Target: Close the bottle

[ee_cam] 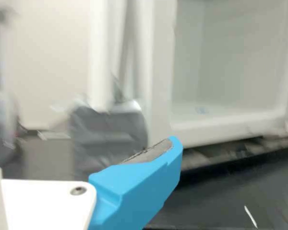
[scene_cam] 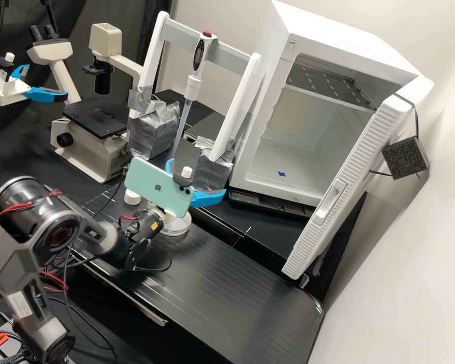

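We log our white gripper with bright blue fingers point(scene_cam: 197, 177) spread wide, round whitish container point(scene_cam: 176, 233) partly hidden behind it, small round white object point(scene_cam: 132, 197).

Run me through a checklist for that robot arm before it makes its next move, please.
1. Gripper open: ok, its blue fingers stand well apart.
2. Finger pad free: ok, nothing rests against the grey pad in the wrist view.
3. Bottle found and closed: cannot tell; a small white round thing stands on the bench, but whether it is a bottle's cap is unclear.
4. Clear of the pipette: cannot tell; its lower end comes close to one finger in the high view, but depth is hard to judge.
5. Clear of the white cabinet's door: ok, there is a gap between it and the gripper.
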### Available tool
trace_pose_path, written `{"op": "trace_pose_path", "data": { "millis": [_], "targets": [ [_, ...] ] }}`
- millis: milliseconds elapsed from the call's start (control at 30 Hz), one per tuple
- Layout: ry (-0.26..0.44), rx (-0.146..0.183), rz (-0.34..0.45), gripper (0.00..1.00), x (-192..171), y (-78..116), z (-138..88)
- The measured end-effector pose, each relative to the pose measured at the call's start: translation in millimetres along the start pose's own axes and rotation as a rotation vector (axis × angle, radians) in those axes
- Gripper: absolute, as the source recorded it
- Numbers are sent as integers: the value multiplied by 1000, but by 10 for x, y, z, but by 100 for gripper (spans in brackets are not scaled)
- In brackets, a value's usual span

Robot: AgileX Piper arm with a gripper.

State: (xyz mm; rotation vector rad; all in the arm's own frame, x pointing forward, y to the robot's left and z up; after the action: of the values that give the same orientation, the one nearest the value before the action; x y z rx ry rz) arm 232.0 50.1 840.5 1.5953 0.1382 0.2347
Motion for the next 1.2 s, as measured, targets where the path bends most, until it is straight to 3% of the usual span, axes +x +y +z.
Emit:
{"op": "trace_pose_path", "data": {
  "millis": [167,267,633,767,1200],
  "targets": [
    [110,-19,-39,100,-318,-100,-166],
    [140,-25,-90,100,-463,-223,-223],
    [234,-100,-253,100,-669,-581,-373],
    [217,-107,-294,100,-656,-672,-349],
    [135,-107,-320,100,-545,-752,-223]
  ]
}}
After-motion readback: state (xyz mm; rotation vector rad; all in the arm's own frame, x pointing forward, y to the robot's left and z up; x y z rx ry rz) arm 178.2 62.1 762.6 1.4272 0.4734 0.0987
